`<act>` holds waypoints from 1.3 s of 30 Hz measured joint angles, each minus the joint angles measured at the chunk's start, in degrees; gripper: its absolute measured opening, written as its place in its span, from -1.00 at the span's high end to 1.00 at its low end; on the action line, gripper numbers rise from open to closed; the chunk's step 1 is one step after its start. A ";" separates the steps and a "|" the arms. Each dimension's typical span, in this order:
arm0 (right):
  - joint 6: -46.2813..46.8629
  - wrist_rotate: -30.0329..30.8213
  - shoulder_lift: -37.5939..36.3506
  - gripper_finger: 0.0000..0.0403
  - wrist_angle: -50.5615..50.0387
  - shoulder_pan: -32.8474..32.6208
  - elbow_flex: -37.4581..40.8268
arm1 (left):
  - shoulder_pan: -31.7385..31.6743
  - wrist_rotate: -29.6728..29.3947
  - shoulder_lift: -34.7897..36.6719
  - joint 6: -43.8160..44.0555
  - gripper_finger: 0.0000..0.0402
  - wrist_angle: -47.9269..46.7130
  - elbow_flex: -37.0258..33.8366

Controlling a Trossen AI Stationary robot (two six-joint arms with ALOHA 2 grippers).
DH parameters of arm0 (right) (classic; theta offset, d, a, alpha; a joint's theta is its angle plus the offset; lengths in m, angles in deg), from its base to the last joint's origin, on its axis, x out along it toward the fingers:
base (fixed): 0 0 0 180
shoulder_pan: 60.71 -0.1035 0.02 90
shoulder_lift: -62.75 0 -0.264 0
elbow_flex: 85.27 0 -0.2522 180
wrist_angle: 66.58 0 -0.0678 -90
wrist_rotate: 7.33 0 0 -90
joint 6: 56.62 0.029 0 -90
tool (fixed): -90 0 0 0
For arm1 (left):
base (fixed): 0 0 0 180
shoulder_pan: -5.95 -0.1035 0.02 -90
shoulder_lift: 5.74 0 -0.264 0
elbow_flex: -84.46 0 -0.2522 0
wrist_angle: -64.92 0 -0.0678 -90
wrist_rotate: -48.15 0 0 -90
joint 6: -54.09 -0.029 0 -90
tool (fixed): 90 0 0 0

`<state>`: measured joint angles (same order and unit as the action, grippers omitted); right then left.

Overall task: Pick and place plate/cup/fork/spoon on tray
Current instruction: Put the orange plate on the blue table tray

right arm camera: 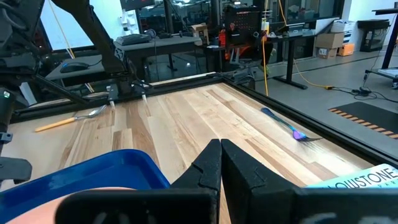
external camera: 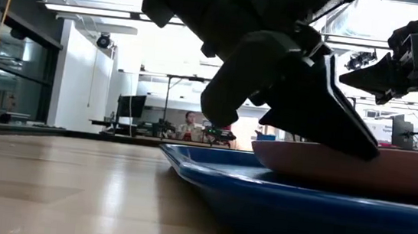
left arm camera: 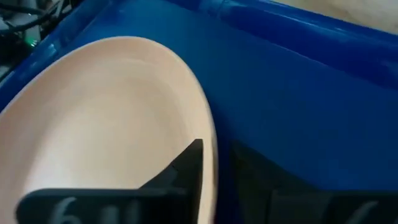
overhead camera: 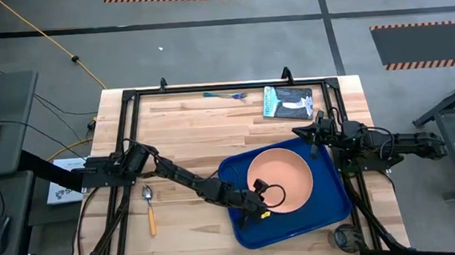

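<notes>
The peach-orange plate point(overhead camera: 283, 176) lies in the blue tray point(overhead camera: 329, 209) at the table's near right. My left gripper point(overhead camera: 261, 205) is at the plate's near-left rim, partly open. My right gripper point(overhead camera: 312, 131) is shut and empty above the tray's far right corner. The spoon point(overhead camera: 150, 207) with the orange handle lies flat on the table left of the tray. The blue-handled fork point(overhead camera: 225, 95) lies flat near the far edge. My left gripper straddles the plate's rim point(left arm camera: 213, 163) with one finger point(left arm camera: 186, 168) inside the plate and one outside over the tray floor. The fingers come slanting down from the table's left. In the low view the plate point(external camera: 358, 166) rests in the tray point(external camera: 278, 197).
A small dark book point(overhead camera: 288, 102) lies near the far edge, beside the fork. A dark round thing point(overhead camera: 347, 236) sits at the near right corner, off the tray. Bare wood lies between the spoon and the fork. A person shows in the room behind point(external camera: 189, 123).
</notes>
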<state>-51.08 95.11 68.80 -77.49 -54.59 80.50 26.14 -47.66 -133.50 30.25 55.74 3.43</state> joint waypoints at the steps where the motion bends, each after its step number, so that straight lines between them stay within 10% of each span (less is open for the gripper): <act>1: 0.00 0.00 0.00 0.99 0.00 -0.02 0.00 | 0.04 0.49 0.00 0.33 0.54 0.04 0.00; 13: 0.01 0.00 -0.02 0.99 0.00 0.01 0.00 | -0.22 -4.85 4.35 -3.29 0.23 0.62 0.00; 24: -0.01 0.01 -0.02 0.99 0.00 -0.01 0.00 | -3.09 -6.99 0.47 2.87 0.95 0.59 0.05; 39: -0.01 0.00 0.00 0.99 0.02 -0.01 0.00 | -1.73 -5.70 0.00 4.25 1.00 -6.23 -0.02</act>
<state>-51.10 95.11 68.80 -77.47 -54.60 80.50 24.41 -53.36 -133.50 34.50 49.51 3.40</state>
